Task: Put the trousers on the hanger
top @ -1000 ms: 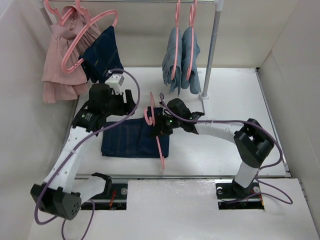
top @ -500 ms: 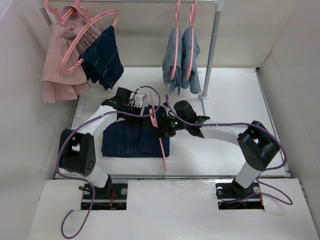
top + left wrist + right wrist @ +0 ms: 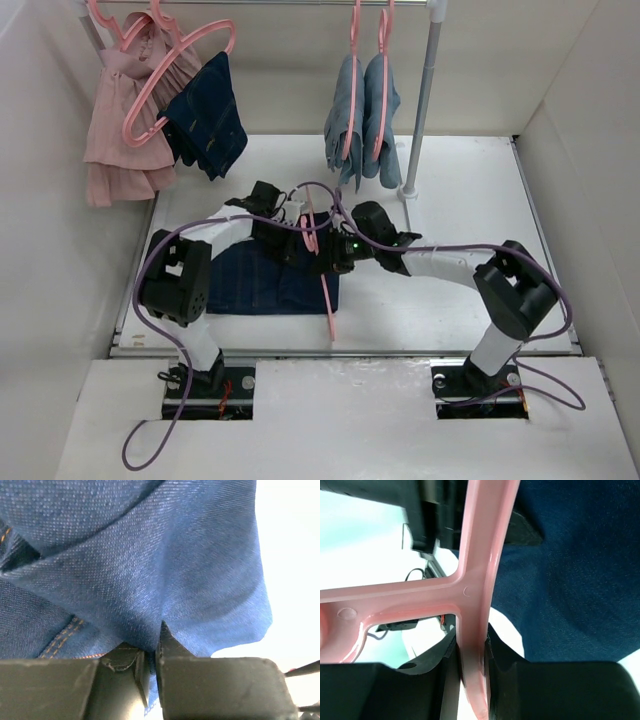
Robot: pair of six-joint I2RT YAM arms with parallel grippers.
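The trousers [image 3: 250, 285] are laid folded on the white counter [image 3: 460, 200], left of centre. Dark navy denim and orange-brown stitching are seen in the left wrist view. In their right part the left end effector [image 3: 288, 238] is closed on a fold of the denim. The cloth is seen pinched between its two fingers [image 3: 210, 680] with hardly a gap.

Just to the right, the pink hanger [image 3: 325, 290] is stretched along the right border of the trousers, its hook toward the far side and one arm reaching toward the near edge. Whether it touches the denim cannot be told. One of its bars is clamped by the right end effector [image 3: 338, 252], narrowed onto the pink plastic.

Behind, a pink garment [image 3: 125, 130] and a smaller navy garment [image 3: 205, 120] are hung at the left, and light blue-grey jeans [image 3: 365, 110] further right.
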